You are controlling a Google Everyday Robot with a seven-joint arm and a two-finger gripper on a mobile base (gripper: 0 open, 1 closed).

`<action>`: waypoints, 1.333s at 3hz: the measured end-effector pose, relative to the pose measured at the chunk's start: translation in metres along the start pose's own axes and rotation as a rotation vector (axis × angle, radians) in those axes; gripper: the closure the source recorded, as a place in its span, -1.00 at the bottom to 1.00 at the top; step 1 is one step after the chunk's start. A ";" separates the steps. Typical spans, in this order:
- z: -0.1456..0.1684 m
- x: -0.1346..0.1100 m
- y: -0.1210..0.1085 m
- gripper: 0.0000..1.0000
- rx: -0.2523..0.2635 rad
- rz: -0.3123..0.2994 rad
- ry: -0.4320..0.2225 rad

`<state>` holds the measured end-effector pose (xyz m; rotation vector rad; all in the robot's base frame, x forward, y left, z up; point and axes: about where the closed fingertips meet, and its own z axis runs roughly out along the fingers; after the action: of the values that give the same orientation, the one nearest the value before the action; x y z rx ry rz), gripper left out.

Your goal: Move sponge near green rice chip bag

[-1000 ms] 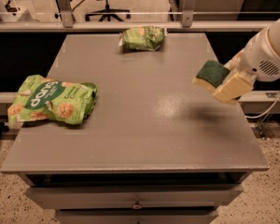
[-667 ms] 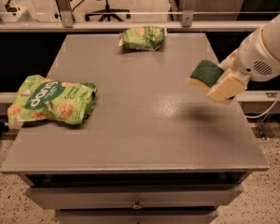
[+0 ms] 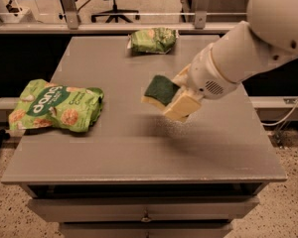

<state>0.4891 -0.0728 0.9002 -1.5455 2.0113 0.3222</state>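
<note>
Sponge (image 3: 160,87) clamped in hand (image 3: 176,91), aloft over mid-counter (image 3: 139,148); chip bag (image 3: 54,105) well apart. Transfer, set-down outstanding.

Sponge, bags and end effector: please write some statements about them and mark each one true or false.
1. The end effector holds the sponge above the table. True.
2. The sponge lies on top of the rice chip bag. False: it is in the air over the middle of the table, apart from that bag.
3. The rice chip bag lies near the table's picture-left edge. True.
4. The small bag lies at the table's near edge. False: it lies at the far edge.
</note>
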 end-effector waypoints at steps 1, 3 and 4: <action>0.039 -0.040 0.034 1.00 -0.083 -0.076 -0.050; 0.094 -0.073 0.057 1.00 -0.145 -0.139 -0.077; 0.112 -0.079 0.047 0.63 -0.131 -0.129 -0.075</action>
<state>0.4910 0.0624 0.8486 -1.7086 1.8546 0.4613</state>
